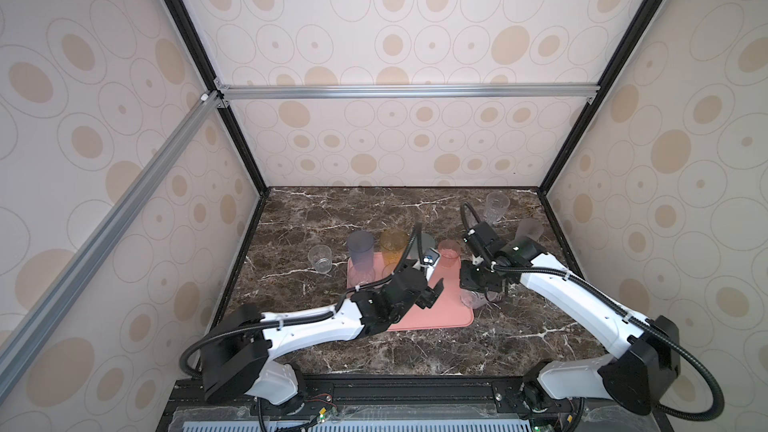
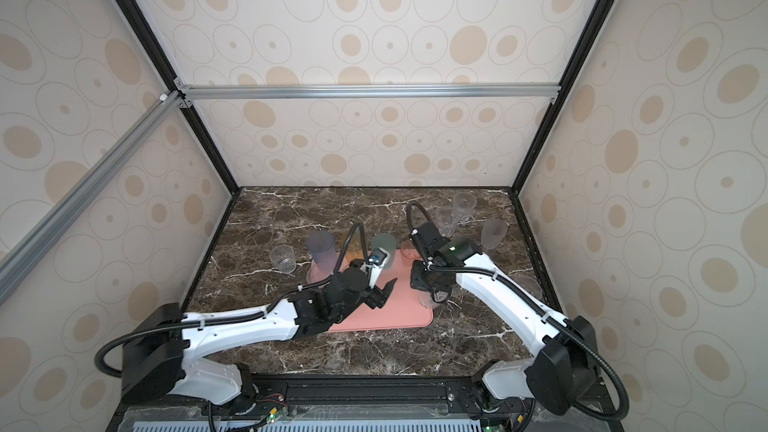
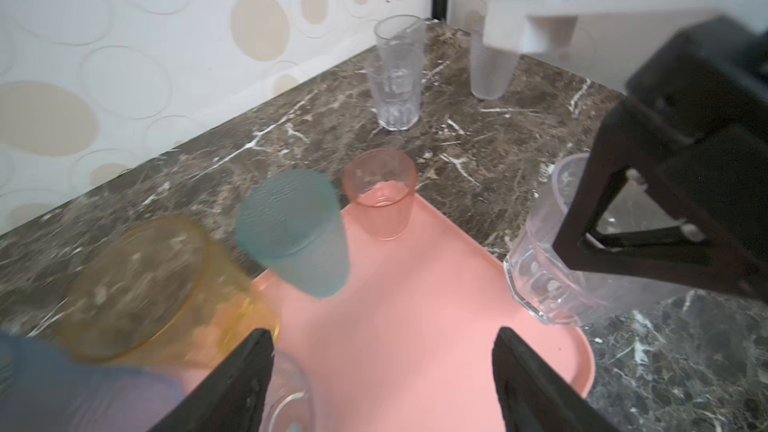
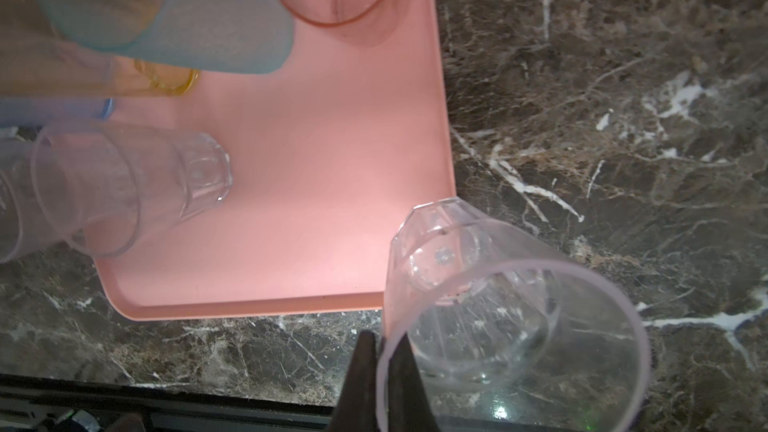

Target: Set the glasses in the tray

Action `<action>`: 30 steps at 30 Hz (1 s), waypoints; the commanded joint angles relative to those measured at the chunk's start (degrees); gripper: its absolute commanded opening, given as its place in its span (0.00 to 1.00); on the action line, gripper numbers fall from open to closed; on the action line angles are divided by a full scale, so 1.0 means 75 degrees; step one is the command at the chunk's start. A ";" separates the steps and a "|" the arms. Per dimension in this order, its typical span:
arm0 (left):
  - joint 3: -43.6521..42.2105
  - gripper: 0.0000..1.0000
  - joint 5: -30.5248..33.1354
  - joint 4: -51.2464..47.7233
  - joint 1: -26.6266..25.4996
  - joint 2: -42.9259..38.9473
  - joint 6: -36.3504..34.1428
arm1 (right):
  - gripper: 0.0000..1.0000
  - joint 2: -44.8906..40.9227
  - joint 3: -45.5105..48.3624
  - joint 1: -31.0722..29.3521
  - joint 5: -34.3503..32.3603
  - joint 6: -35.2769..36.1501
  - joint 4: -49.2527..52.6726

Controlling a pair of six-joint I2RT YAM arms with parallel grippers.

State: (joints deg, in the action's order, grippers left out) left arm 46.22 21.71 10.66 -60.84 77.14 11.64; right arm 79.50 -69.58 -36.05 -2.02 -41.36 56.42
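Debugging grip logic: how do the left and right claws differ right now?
The left claw stands open; the right claw is shut. The left claw holds nothing; the right claw pinches the rim of a clear glass. The left claw hangs over the tray; the right claw is at its edge. Both have black fingers and sit close to the tray.

Lighting even and soft; shadows faint. Top views distort at edges. Amber glass blurred close up.
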 commanded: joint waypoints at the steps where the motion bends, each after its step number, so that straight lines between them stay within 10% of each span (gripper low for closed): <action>1: -0.0525 0.84 0.0748 0.0177 0.0260 -0.0972 0.0455 | 0.00 0.0555 -0.0606 -0.0653 -0.0579 0.0135 0.0381; 17: -0.1440 0.83 0.0848 -0.0504 0.1350 -0.2843 0.0673 | 0.08 0.2578 -0.1202 -0.1841 -0.0796 0.0075 -0.0184; 30: -0.1359 0.77 0.0027 0.0321 0.1307 -0.2257 0.0686 | 0.31 0.0944 -0.1176 -0.1187 -0.0516 0.0044 0.0248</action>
State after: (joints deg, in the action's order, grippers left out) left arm 34.98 24.75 10.07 -51.05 58.30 15.90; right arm 91.09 -78.89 -47.51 -3.51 -39.59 54.92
